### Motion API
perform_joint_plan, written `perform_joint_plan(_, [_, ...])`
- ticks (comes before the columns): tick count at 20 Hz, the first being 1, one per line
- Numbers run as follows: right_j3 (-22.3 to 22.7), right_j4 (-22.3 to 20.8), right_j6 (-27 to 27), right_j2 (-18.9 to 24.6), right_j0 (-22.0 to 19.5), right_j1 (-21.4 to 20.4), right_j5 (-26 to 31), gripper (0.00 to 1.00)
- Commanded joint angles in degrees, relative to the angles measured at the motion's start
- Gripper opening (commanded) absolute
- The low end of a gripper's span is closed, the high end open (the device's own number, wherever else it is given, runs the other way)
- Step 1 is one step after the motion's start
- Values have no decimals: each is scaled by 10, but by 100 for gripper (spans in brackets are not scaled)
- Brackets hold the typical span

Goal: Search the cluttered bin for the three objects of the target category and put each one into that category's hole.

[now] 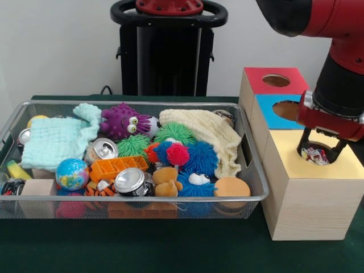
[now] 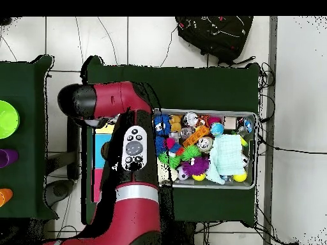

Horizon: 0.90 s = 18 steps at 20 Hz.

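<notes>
My gripper (image 1: 320, 156) hangs over the round hole of the yellow-topped wooden cube (image 1: 290, 162) at the right. It is half open around a knotted rope toy (image 1: 314, 155) of red, white and blue strands, low at the mouth of the hole. The silver wire-mesh bin (image 1: 170, 198) lies to the left, full of clutter. I cannot pick out another rope toy for certain among the clutter. In the overhead view the red arm (image 2: 131, 159) covers the gripper and most of the cubes; the bin (image 2: 250, 186) lies to its right.
A blue-topped cube (image 1: 267, 108) and a red-topped cube (image 1: 256, 79) stand behind the yellow one. The bin holds spiky rubber balls (image 1: 200, 156), a purple googly-eyed plush (image 1: 122, 120), cans (image 1: 129, 181), a globe ball (image 1: 71, 173), cloths (image 1: 54, 142) and wooden blocks.
</notes>
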Motion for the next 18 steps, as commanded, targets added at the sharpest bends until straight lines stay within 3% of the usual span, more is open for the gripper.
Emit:
perform_joint_plan(1, [-41, 24, 57, 37, -23, 18, 46, 100])
perform_joint_plan(6, [-79, 27, 67, 29, -18, 20, 102, 100])
perform_joint_plan(9, [-81, 27, 66, 29, -15, 20, 105, 100])
perform_joint_plan(10, [-74, 25, 70, 25, -13, 16, 91, 0])
perform_joint_plan(13, [-74, 25, 70, 25, -14, 17, 76, 0])
perform_joint_plan(18, [-79, 26, 72, 19, -12, 1, 123, 0])
